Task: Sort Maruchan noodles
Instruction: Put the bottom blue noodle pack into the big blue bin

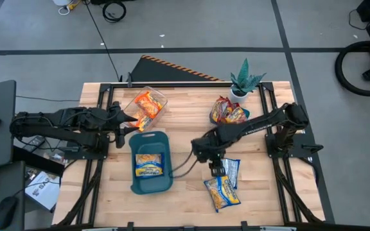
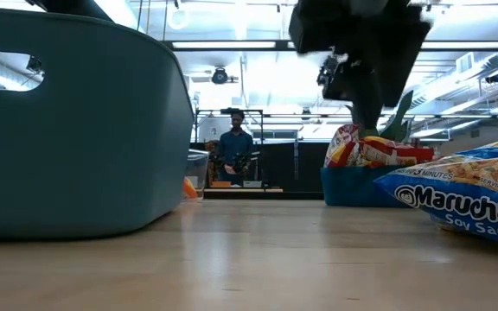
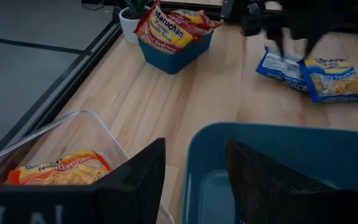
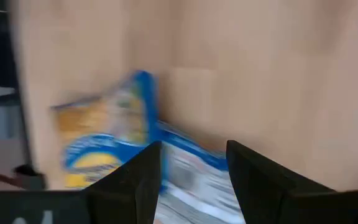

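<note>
— Wooden table (image 1: 185, 205) under both arms, grey floor around it. Where are the noodle packets?

— One blue packet (image 1: 149, 164) lies in the teal tray (image 1: 148, 141) at the middle. Orange packets (image 1: 146, 105) sit in the clear tub (image 1: 160, 97) near the left arm. Red packets (image 1: 229, 113) fill a blue bin (image 3: 174, 61) beside the small potted plant (image 1: 243, 81). Two more blue packets (image 1: 222, 192) lie loose on the wood, overlapping.

— And the grippers?

— The right gripper (image 1: 216, 169) hangs just above the loose pair, fingers spread, holding nothing. The left gripper (image 1: 122, 131) waits at the tray's far edge, near the tub, fingers also apart and empty.

— Anyone else?

— A person (image 2: 235, 154) stands far back in the room.
</note>
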`<state>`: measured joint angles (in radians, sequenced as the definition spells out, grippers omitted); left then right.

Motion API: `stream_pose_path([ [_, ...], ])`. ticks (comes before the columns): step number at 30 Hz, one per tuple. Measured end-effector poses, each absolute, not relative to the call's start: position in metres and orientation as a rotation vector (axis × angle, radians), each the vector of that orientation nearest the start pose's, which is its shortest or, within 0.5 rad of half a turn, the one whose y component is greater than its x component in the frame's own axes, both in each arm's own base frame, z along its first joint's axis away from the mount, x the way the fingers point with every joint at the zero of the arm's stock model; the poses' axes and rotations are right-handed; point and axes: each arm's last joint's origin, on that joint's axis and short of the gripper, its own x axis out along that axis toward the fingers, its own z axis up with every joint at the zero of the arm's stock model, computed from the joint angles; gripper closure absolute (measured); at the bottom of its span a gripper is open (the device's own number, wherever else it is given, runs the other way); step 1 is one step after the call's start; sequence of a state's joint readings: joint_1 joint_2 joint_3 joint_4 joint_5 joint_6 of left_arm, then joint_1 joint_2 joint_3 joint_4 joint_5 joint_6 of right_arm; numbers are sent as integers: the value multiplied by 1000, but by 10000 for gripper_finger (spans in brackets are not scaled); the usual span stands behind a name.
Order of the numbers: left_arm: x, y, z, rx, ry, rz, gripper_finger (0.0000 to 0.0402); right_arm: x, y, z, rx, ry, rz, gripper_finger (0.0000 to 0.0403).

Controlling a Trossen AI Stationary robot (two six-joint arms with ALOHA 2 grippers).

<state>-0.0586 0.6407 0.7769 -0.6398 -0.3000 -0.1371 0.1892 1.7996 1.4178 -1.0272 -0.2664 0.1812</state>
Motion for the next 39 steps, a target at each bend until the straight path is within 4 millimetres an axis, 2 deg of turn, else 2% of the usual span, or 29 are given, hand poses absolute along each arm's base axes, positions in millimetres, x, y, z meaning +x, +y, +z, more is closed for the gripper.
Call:
stream_pose_path([
  [5,127,1,308,-27,481,270,230,340,105,230,181,1376,336,218],
  [9,127,1,308,-14,482,271,230,340,123,219,168,1396,318,222],
  [15,127,1,308,7,487,265,230,342,137,196,134,1462,260,224],
  [21,127,1,308,37,491,258,230,344,140,177,169,1544,261,229],
  [26,127,1,308,39,492,257,230,344,140,172,164,1570,251,273],
  [33,127,1,307,39,496,257,230,344,140,171,161,1578,255,391],
  [37,126,1,307,40,500,258,230,341,139,173,169,1595,230,388],
  [39,126,1,307,62,503,254,230,339,137,181,153,1578,214,393],
])
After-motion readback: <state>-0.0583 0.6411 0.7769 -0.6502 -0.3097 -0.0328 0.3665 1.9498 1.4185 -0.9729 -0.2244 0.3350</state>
